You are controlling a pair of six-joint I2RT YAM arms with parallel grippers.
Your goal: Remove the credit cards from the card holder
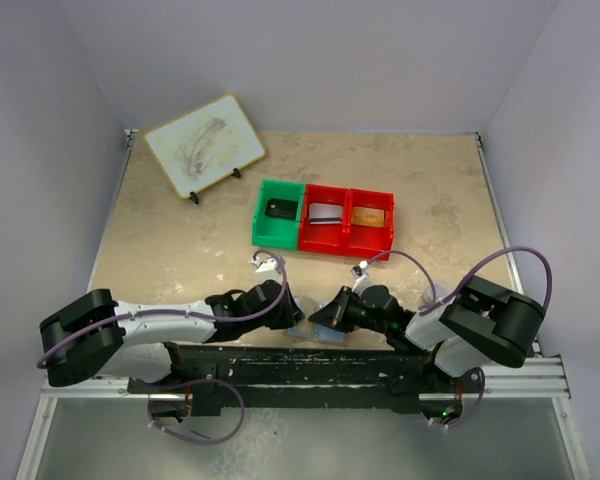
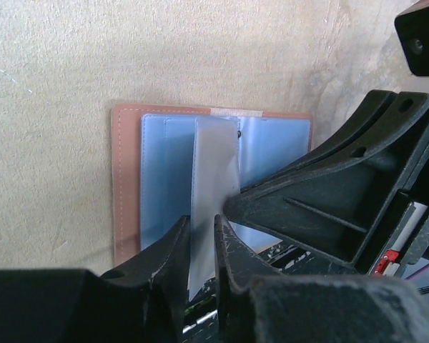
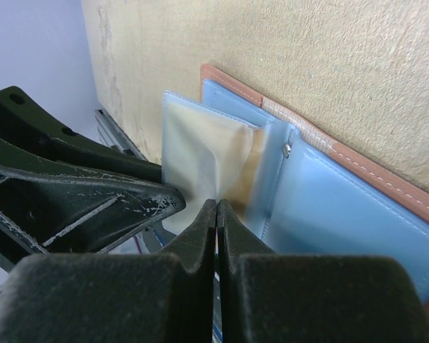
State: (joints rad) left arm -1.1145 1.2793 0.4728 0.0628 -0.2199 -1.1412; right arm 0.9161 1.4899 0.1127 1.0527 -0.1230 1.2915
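The left arm (image 1: 160, 322) and the right arm (image 1: 450, 322) both have white shells on the long links and big black housings at the joints. A lilac cable (image 1: 528, 250) loops along each one. The left gripper (image 2: 200, 225) and the right gripper (image 3: 216, 207) are matt black, with ribbed wedge-shaped fingers (image 2: 168, 264), scratched pale at the edges.

You cannot see the card holder's (image 2: 126, 179) near edge behind the left gripper's (image 2: 202, 229) fingers (image 2: 170, 261); the frosted sleeve's (image 2: 214, 164) end is hidden between them.
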